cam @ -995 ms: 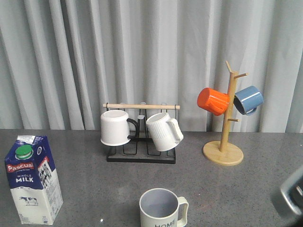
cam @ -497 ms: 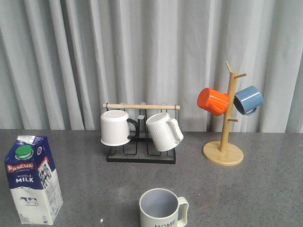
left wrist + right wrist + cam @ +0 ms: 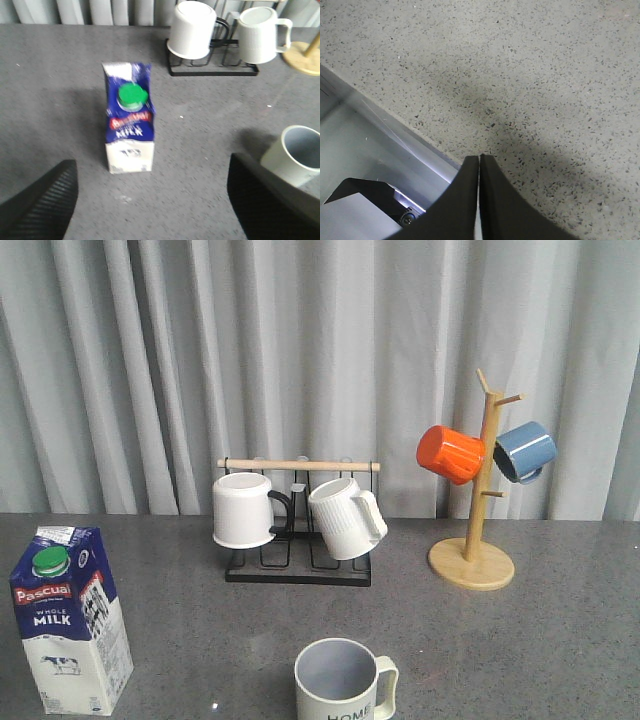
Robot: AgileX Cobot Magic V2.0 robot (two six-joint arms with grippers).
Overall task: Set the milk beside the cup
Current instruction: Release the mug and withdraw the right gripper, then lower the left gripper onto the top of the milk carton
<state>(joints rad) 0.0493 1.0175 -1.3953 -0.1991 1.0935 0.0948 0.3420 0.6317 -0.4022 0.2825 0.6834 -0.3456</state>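
The milk (image 3: 70, 618), a blue-and-white carton with a green cap, stands upright at the table's front left; it also shows in the left wrist view (image 3: 129, 125). The cup (image 3: 342, 680), a cream smooth mug with grey-blue inside and "HOME" lettering, stands at the front middle, well right of the milk, and shows in the left wrist view (image 3: 295, 154). My left gripper (image 3: 152, 200) is open and empty, above the table with the milk beyond its fingers. My right gripper (image 3: 479, 160) is shut and empty over the table's edge. Neither gripper shows in the front view.
A black rack (image 3: 298, 570) with a wooden bar holds a smooth white mug (image 3: 244, 510) and a ribbed cream mug (image 3: 345, 518) at the back middle. A wooden mug tree (image 3: 472, 562) at the back right carries an orange mug (image 3: 449, 454) and a blue mug (image 3: 524, 451).
The right gripper, seen at the front view's right edge a second ago, has left that view. The milk and the cup have not moved.
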